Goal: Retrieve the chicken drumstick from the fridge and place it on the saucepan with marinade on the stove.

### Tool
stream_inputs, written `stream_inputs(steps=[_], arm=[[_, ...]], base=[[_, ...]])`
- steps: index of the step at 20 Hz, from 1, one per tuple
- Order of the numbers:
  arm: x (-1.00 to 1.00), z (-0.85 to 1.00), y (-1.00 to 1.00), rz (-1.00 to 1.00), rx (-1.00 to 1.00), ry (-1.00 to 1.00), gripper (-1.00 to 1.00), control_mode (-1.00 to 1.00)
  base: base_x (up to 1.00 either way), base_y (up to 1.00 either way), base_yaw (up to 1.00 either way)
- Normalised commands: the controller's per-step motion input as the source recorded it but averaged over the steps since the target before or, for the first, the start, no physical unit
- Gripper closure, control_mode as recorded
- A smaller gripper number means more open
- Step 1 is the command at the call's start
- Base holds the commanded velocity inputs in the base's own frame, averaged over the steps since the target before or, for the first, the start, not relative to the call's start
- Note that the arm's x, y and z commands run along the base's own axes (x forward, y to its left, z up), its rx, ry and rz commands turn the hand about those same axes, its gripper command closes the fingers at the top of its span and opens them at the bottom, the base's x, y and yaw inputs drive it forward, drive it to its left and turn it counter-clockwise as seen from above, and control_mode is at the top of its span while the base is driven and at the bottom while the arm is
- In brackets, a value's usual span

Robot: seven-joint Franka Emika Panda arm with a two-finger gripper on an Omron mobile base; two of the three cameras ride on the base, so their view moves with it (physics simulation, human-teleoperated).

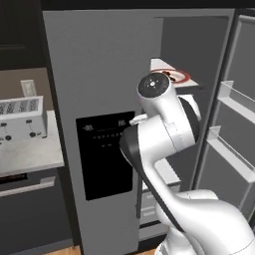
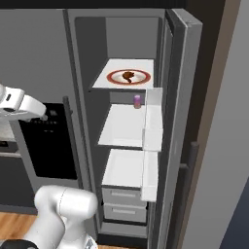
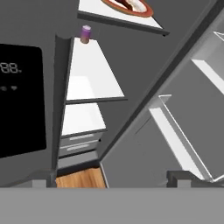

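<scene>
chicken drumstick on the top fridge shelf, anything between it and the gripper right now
Nothing visible blocks it. The fridge door stands open, and the chicken drumstick lies uncovered on a red-rimmed plate on the top shelf. The pink-purple can stands one shelf lower, out of the path. The open gripper is outside the compartment, below the plate.

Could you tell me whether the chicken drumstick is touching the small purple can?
Apart. The right base view shows the chicken drumstick one shelf above the can.

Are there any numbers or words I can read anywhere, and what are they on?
"88" in pale digits on the fridge's black panel.
Other small marks on that panel: too blurred to read.
Toaster: no readable text.
Can and plate: no label I can read.
</scene>
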Motion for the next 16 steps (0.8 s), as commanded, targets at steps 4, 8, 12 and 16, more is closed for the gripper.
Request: stream_inputs(steps=[4, 8, 12, 16], arm=[[0.00, 0.00, 0.00, 0.00, 0.00, 0.00, -1.00, 1.00], [0.00, 0.00, 0.00, 0.00, 0.00, 0.00, -1.00, 1.00], [0.00, 0.00, 0.00, 0.00, 0.00, 0.00, -1.00, 1.00], [0.00, 0.00, 0.00, 0.00, 0.00, 0.00, -1.00, 1.00]], base=[[0.08, -0.58, 0.00], [0.17, -0.45, 0.00], [0.36, -0.16, 0.00], [0.66, 0.00, 0.00]])
